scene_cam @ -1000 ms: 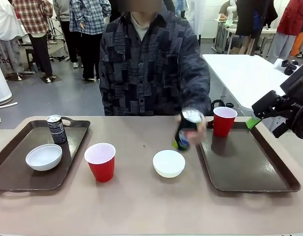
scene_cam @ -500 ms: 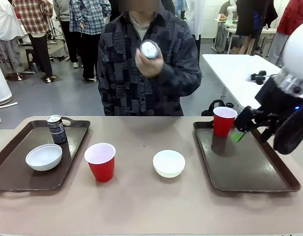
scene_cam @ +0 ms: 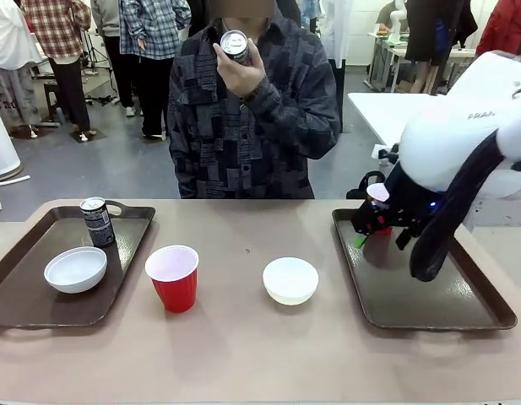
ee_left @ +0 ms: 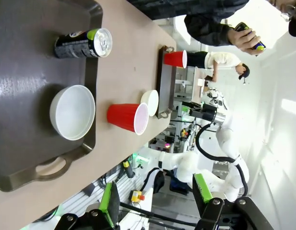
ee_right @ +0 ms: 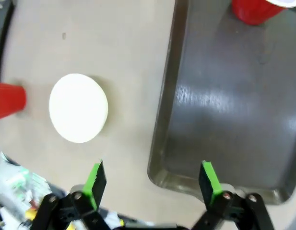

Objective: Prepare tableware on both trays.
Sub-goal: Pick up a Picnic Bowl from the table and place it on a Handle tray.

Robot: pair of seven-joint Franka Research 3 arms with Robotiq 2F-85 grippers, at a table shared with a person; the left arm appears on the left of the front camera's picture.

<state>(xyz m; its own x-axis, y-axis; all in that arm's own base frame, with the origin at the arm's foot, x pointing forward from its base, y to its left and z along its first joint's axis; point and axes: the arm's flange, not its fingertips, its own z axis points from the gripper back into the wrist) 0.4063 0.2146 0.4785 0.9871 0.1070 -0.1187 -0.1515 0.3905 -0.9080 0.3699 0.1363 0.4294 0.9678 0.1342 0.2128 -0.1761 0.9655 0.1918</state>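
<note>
While right gripper [ee_right: 151, 170] hovers wide open and empty over left rim of right tray [ee_right: 163, 103], white bowl [ee_right: 78, 107] sits on bare table just beyond rim, toward robot's left. Right arm nearer; left gripper [ee_left: 154, 192] likewise open, empty, far off by left tray [ee_left: 92, 69].

White glossy right arm [scene_cam: 450, 135], grey lettering, black cable sleeve [scene_cam: 437, 245] beneath; black jaws, green pads [ee_right: 208, 178].
</note>
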